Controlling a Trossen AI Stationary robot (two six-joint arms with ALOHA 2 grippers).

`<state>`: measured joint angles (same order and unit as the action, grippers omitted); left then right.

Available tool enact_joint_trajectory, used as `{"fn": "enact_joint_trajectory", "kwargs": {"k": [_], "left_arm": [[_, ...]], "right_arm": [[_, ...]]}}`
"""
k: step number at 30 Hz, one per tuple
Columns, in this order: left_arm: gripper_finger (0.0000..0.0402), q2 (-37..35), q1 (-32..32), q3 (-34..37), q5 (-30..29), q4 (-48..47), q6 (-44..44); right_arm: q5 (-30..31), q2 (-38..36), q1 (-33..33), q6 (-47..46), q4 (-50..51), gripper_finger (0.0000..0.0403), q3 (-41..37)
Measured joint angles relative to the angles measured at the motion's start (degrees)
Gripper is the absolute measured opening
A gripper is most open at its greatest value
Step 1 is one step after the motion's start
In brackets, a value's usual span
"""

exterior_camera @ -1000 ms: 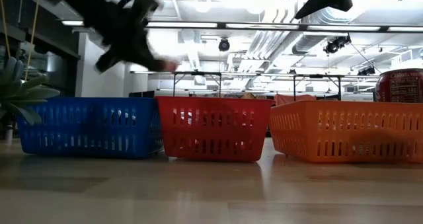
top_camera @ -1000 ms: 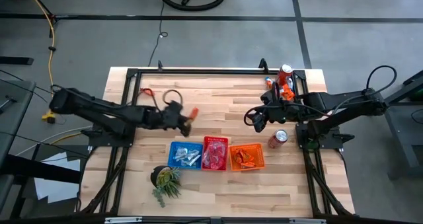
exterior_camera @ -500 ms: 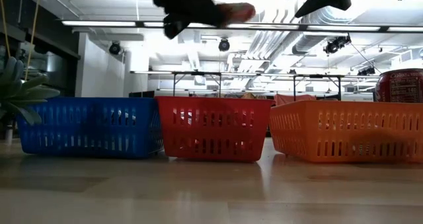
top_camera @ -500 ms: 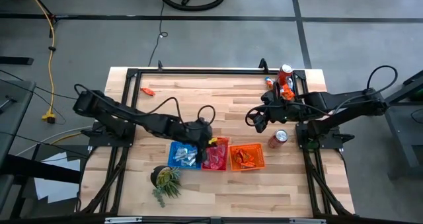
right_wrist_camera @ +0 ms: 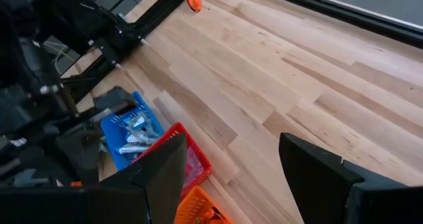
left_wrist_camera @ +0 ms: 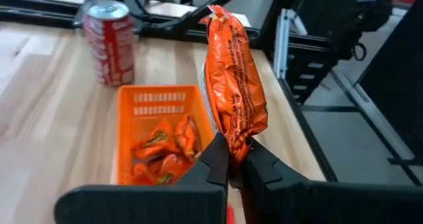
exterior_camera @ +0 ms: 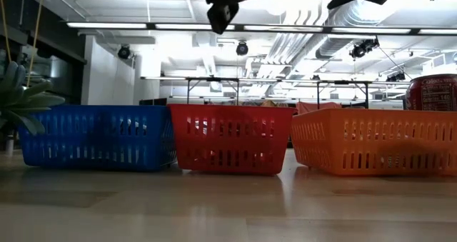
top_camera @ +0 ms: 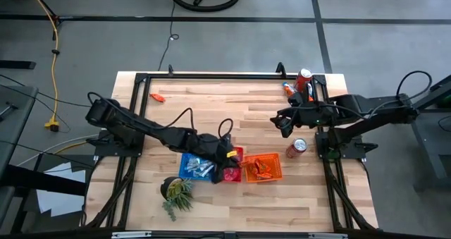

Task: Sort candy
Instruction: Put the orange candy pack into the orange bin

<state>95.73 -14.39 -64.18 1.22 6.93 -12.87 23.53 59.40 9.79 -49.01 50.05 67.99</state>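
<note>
Three small baskets stand in a row near the table's front: blue (top_camera: 196,164), red (top_camera: 227,173) and orange (top_camera: 262,167), each with candy packets inside. My left gripper (top_camera: 231,156) hovers over the red basket beside the orange basket (left_wrist_camera: 160,95), shut on an orange candy packet (left_wrist_camera: 234,72). My right gripper (top_camera: 282,125) hangs open and empty above the table, right of centre; its fingers frame the right wrist view (right_wrist_camera: 231,174). One loose orange candy (top_camera: 157,96) lies flat at the far left. My left gripper pinches the orange packet by one crimped end (left_wrist_camera: 236,143) between its two fingers. The fingers come from the table's left, slanting a little downward. The packet sticks out past the fingertips, edge-on between them, lifted clear of the baskets.
A red soda can (top_camera: 296,148) lies right of the orange basket, and another (top_camera: 304,77) stands at the far right corner with some candy. A small potted plant (top_camera: 176,191) sits in front of the blue basket. Bare wood lies between the baskets and the far edge.
My left gripper has swung from the table's left middle toward the right and near side, to above the baskets, rolling its wrist and keeping the orange packet pinched. My right gripper has drawn back slightly toward the right edge.
</note>
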Motion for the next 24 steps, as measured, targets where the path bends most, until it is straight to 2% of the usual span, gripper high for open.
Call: {"fn": "enact_joint_trajectory", "kwargs": {"k": [4, 11, 15, 19, 24], "left_arm": [[0.0000, 0.43, -0.99, 0.00, 0.00, 0.65, 1.07], [0.0000, 0.43, -1.86, -0.02, -0.52, 5.48, 9.32], [0.0000, 3.16, -1.97, -0.22, -1.58, 8.43, 10.61], [0.0000, 8.46, -2.19, -4.88, -4.20, 6.05, 11.56], [0.0000, 17.91, -2.19, -14.59, -8.46, 2.20, 10.34]], "right_arm": [[0.02, -0.23, 0.01, -0.20, -0.05, 0.0236, 0.00], [0.06, -0.25, 0.01, -1.42, 1.14, 0.0236, 0.00], [0.69, -0.25, 0.00, -2.08, 1.87, 0.0236, 0.00], [0.79, -0.24, 0.00, -1.97, 2.63, 0.0236, 0.00], [0.81, -0.23, 0.00, -1.92, 4.45, 0.0236, 0.00]]}}
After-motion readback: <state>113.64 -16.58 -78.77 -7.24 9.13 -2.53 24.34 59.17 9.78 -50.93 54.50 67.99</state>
